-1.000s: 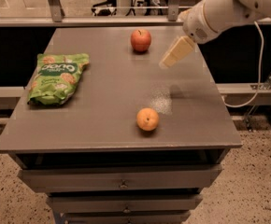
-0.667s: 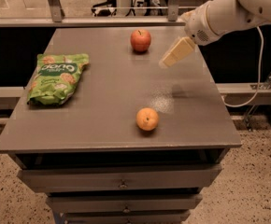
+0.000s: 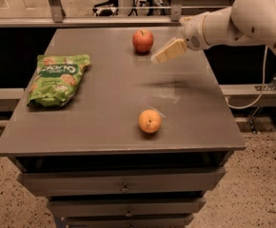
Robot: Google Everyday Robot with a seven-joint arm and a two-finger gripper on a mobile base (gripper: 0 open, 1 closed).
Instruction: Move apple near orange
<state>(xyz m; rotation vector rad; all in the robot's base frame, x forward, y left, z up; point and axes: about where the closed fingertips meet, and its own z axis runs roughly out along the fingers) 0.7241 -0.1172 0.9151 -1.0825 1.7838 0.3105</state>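
The red apple [image 3: 142, 41] sits on the grey table [image 3: 104, 103] near its far edge. The orange [image 3: 150, 121] lies nearer the front, right of centre, well apart from the apple. My gripper [image 3: 159, 57] hangs above the table just right of the apple and a little nearer the front. It comes in from the right on the white arm [image 3: 233, 23]. It holds nothing that I can see.
A green chip bag [image 3: 58, 78] lies on the left part of the table. Drawers [image 3: 123, 186] sit below the table's front edge. A cable [image 3: 259, 80] hangs to the right of the table.
The gripper has moved left, closer to the apple. The apple, orange and bag have not moved.
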